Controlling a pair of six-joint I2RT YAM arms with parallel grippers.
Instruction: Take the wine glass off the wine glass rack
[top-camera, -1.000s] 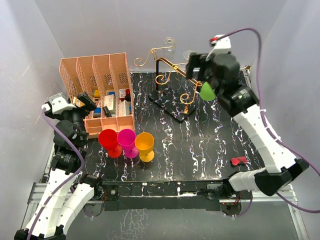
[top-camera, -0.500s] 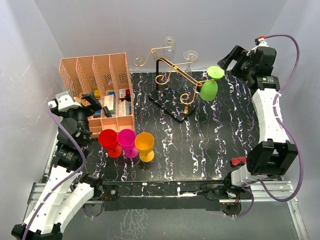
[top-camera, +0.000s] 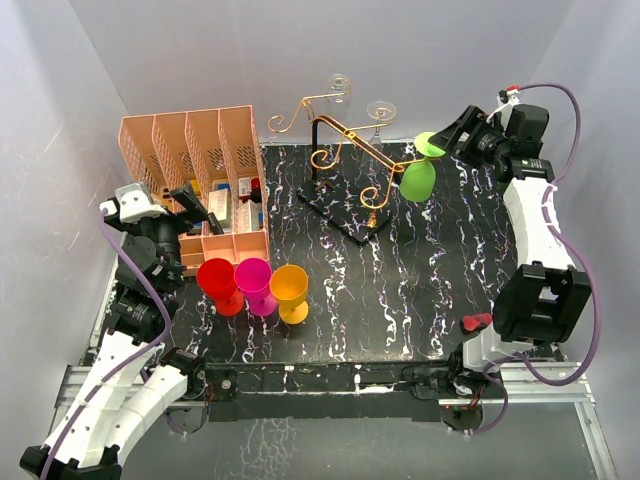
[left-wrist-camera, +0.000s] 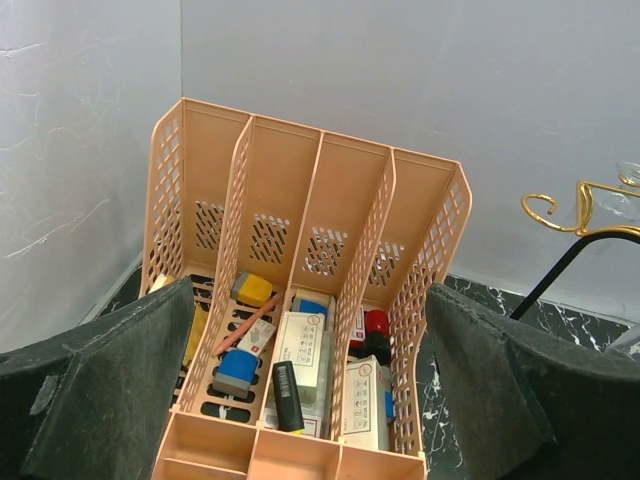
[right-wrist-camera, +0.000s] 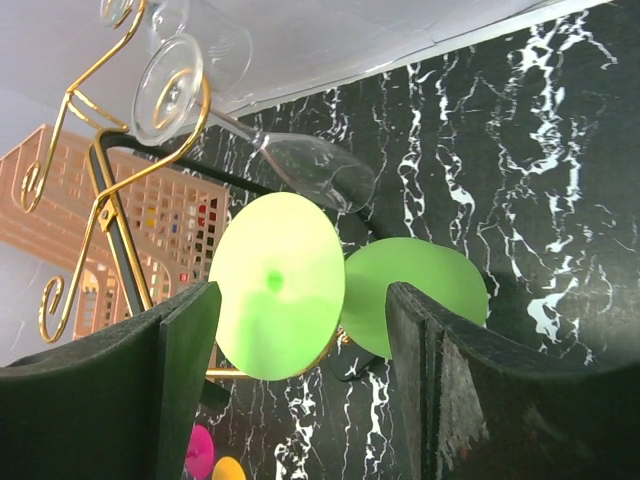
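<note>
A green wine glass (top-camera: 417, 181) hangs upside down from the right arm of the gold wire wine glass rack (top-camera: 345, 141); its round foot (right-wrist-camera: 277, 285) faces my right wrist camera, with the bowl (right-wrist-camera: 420, 295) behind it. My right gripper (top-camera: 450, 137) is open beside the foot. In the right wrist view the foot lies between the two fingers (right-wrist-camera: 185, 350) without clearly touching either. Clear wine glasses (right-wrist-camera: 310, 168) hang on the rack (right-wrist-camera: 110, 205) further back. My left gripper (top-camera: 188, 207) is open over the peach organiser.
The peach slotted organiser (top-camera: 190, 150) holds boxes and small items at the back left. Red (top-camera: 217, 280), magenta (top-camera: 254, 281) and orange (top-camera: 290, 288) cups stand in a row in front of it. A small red object (top-camera: 478, 322) lies near the right arm's base.
My right arm swung from above the rack out to the back right, then turned its gripper toward the green glass's foot, its jaws narrowing. The left gripper barely shifted.
</note>
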